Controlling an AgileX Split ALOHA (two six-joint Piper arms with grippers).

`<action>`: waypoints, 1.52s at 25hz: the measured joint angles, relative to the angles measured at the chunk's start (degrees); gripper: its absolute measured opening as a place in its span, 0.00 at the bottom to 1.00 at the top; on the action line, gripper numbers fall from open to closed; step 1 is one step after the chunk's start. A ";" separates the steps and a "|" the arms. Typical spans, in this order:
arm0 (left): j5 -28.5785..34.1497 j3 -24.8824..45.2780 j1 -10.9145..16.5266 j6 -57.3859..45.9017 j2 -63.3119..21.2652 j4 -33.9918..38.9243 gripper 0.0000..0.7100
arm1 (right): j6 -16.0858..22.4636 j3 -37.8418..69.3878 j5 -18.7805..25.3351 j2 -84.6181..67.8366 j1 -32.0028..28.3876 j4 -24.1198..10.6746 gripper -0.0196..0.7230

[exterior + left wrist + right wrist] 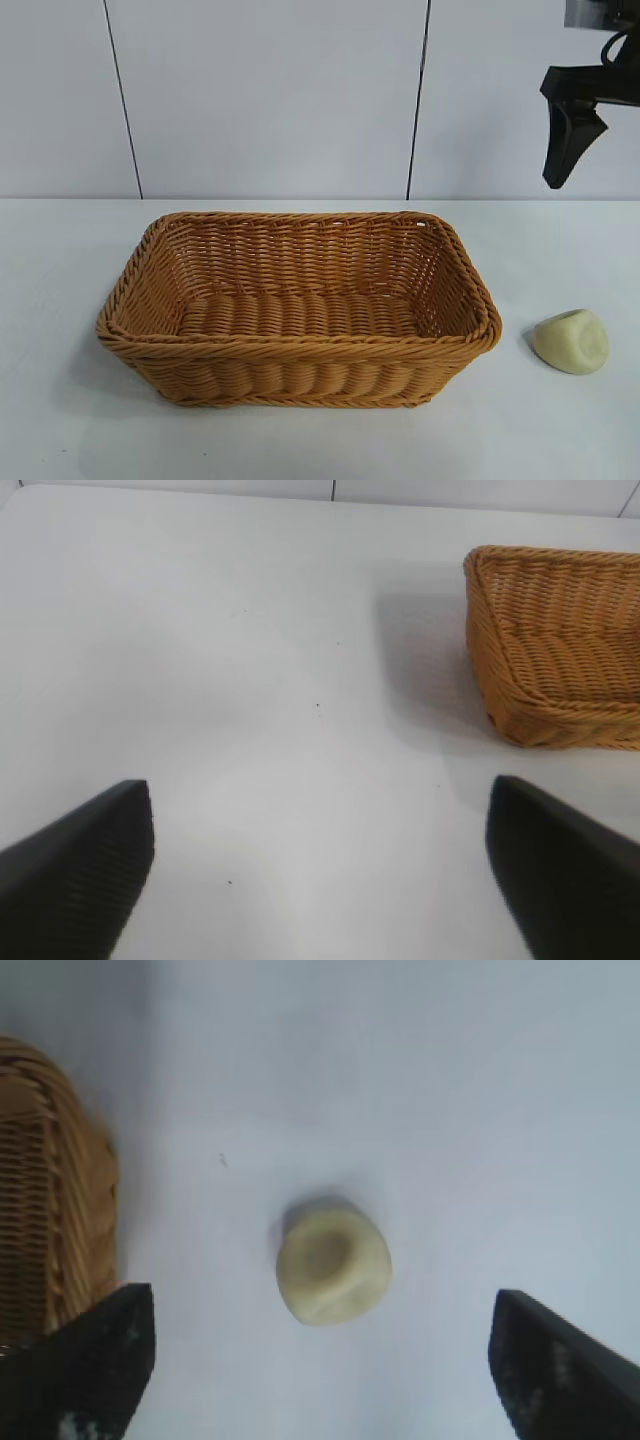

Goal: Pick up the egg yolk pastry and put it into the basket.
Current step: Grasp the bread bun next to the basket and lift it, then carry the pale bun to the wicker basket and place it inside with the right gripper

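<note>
Egg yolk pastry (572, 341): on the table (60, 300), just right of the basket (300, 345), dent visible.
Right gripper (570, 150): above the pastry, fingers spread, empty.
Left gripper (320, 870): beside the basket, spread, empty.
Writing: none legible.

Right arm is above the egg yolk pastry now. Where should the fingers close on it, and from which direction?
Come straight down on the egg yolk pastry with the open right gripper, closing across its rounded flanks low down. The low dome sits dent-up on the table, clear of the basket.
</note>
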 joint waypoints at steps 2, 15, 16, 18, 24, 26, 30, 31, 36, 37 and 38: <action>0.00 0.00 0.00 0.00 0.00 0.00 0.98 | 0.00 0.00 0.17 2.96 0.00 0.19 0.87; 0.00 0.18 0.00 0.00 0.00 0.00 0.98 | -0.05 -0.11 -1.68 11.01 0.00 0.30 0.83; 0.00 0.18 0.00 0.00 0.00 0.00 0.98 | -0.05 -0.11 -1.77 11.01 0.00 0.30 0.78; 0.00 0.18 0.00 0.00 0.00 0.00 0.98 | -0.05 -0.17 -1.72 11.01 0.00 0.30 0.68; 0.00 0.18 0.00 0.00 0.00 0.00 0.98 | -1.38 -0.21 -0.40 11.01 0.00 0.30 0.38; 0.00 0.18 0.00 0.00 0.00 0.00 0.98 | -1.50 -0.21 -0.23 10.97 0.00 0.30 0.35; 0.00 0.18 0.00 0.00 0.00 0.00 0.98 | -1.51 -0.21 -0.17 9.57 0.00 0.30 0.34; 0.00 0.18 0.00 0.00 0.00 0.00 0.98 | -1.51 -0.21 -0.17 9.05 0.00 0.30 0.33; 0.00 0.18 0.00 0.00 0.00 0.00 0.98 | -1.56 -0.21 0.66 4.98 0.00 0.58 0.33; 0.00 0.18 0.00 0.00 0.00 0.00 0.98 | -1.56 -0.21 1.09 3.85 0.00 0.71 0.33; 0.00 0.18 0.00 0.00 0.00 0.00 0.98 | -1.56 -0.21 1.41 2.55 0.00 0.73 0.33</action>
